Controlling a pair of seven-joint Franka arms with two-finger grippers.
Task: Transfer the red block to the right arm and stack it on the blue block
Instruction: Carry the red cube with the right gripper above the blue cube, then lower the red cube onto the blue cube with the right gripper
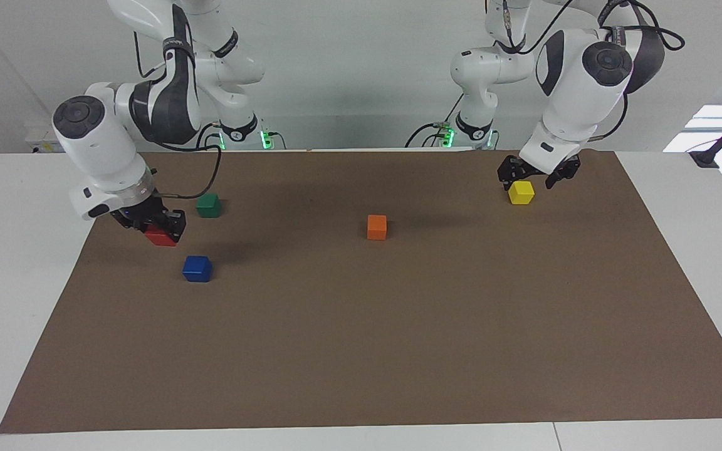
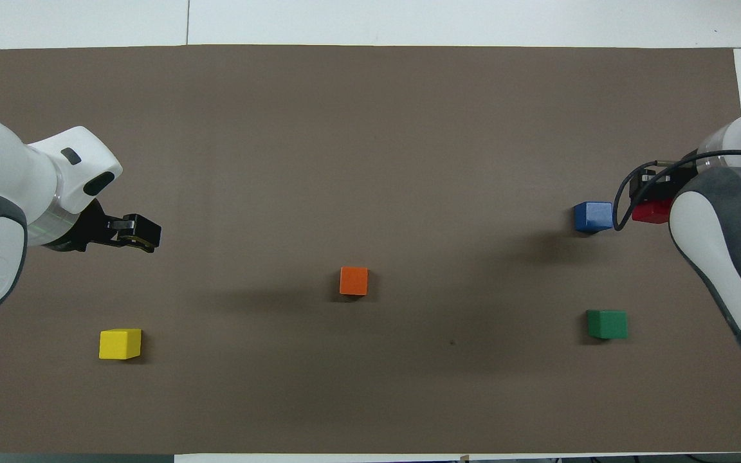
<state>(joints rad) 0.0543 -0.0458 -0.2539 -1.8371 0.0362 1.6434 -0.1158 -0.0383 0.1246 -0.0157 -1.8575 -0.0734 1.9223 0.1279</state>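
We see the right hand [image 1: 163,230] clamped on the red block [image 1: 159,237], carried well above the brown mat [image 1: 398,351] at the right arm's end of the bench [image 1: 16,263]. In the overhead view the red block [image 2: 650,212] shows only partly under the black fingers and the right arm [image 2: 724,225], close beside the blue block [image 2: 593,216] but not over it. We read a clear gap between the two in the facing view, so no contact. A black cable loops from the right wrist past the block.

The blue block [image 1: 197,268] sits flat on the mat, on its own, nothing on top. The green block [image 1: 209,205] lies nearer to the robots than the blue one, also toward the right arm's end. The orange block [image 1: 376,227] sits near mid-mat.

We mark the left hand [image 1: 533,178] as empty with its fingers spread wide, hanging in the air toward the left arm's end of the bench, just above the yellow block [image 1: 521,192] in the facing view. From overhead the left hand [image 2: 132,233] appears clearly off the yellow block [image 2: 119,343], so we cannot say it is directly over it. The yellow block rests on the mat, not gripped. The left arm [image 1: 577,81] bends down from its base at the robots' edge of the bench.
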